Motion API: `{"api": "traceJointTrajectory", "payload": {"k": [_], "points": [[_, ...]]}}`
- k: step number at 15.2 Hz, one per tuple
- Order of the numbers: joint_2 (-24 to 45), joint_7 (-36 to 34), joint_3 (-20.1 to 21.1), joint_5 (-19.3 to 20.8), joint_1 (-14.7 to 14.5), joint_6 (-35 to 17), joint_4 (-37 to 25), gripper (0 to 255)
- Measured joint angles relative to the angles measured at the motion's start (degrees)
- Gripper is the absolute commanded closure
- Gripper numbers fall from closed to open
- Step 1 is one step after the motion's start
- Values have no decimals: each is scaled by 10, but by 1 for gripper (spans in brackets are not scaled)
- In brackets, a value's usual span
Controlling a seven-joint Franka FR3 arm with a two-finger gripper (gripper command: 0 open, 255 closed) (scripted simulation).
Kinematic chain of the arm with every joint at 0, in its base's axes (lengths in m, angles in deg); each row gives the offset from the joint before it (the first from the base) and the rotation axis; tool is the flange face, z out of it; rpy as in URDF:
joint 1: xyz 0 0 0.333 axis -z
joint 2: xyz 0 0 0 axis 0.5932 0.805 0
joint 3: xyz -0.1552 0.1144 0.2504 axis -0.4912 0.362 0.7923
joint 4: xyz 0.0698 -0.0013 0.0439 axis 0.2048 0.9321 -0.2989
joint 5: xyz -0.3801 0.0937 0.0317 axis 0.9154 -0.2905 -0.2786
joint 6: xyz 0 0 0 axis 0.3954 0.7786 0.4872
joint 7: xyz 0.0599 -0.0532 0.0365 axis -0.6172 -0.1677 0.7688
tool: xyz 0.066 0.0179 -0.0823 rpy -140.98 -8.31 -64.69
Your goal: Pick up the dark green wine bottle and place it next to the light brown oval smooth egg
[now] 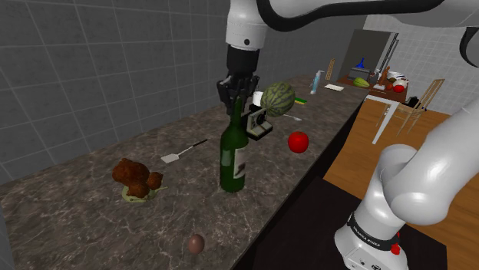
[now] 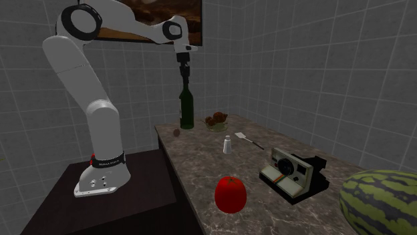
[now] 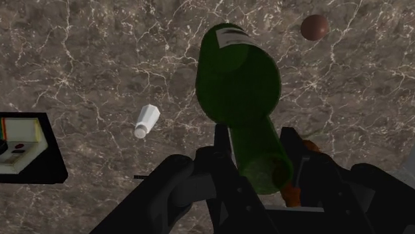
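Gripper (image 1: 236,97) pinching the neck of the wine bottle (image 1: 233,157), which looks seated on the desk (image 1: 77,207). Grasp step. Next I lift, then carry it toward the egg (image 1: 196,244) at 7 o'clock.

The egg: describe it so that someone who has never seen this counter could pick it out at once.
On the long dark marbled counter, find the tall green wine bottle. In the shoulder view the egg lies alone below it, near the counter's edge. It is the only small, smooth, brownish oval there.

Marbled counter (image 1: 77,218), green bottle (image 1: 233,157), egg (image 1: 196,244), spatula (image 1: 183,150), shaker (image 2: 227,145), camera (image 2: 292,173), red apple (image 2: 230,194), watermelon (image 2: 381,203)
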State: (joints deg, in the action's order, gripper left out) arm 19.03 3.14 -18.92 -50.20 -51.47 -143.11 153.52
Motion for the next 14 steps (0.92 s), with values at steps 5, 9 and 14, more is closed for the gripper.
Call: {"api": "traceJointTrajectory", "payload": {"k": [5,9,14], "points": [[36,-72,49,-1,-23,1,-37,255],[58,-108,72,2,-34,-8,-49,255],[58,-112,75,1,-35,-43,-14,255]]}}
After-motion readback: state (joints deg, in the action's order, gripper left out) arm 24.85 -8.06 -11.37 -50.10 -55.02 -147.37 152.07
